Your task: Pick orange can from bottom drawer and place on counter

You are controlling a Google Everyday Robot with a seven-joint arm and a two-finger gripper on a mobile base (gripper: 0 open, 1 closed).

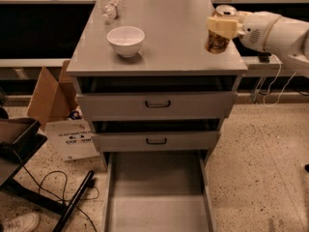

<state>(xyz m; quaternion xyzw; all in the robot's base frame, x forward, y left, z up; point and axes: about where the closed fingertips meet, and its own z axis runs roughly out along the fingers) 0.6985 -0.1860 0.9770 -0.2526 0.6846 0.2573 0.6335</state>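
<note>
My cream-coloured two-finger gripper (221, 26) is clamped around the small orange-brown drink can (217, 43) with a shiny silver top, holding it upright over the right edge of the flat grey counter (178, 42). Its base is clear of the surface. The wide, shallow grey bottom drawer (157, 197) stands pulled out. A round white bowl (125, 40) and a clear plastic bottle (112, 7) sit on the counter's left side, well apart from the can.

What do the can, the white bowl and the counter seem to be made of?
The orange can, which the gripper holds at the right edge of the counter, looks metal: shiny silver top. The white bowl: ceramic or plastic, smooth glossy white. The counter: probably painted metal or laminate, matte grey.
</note>
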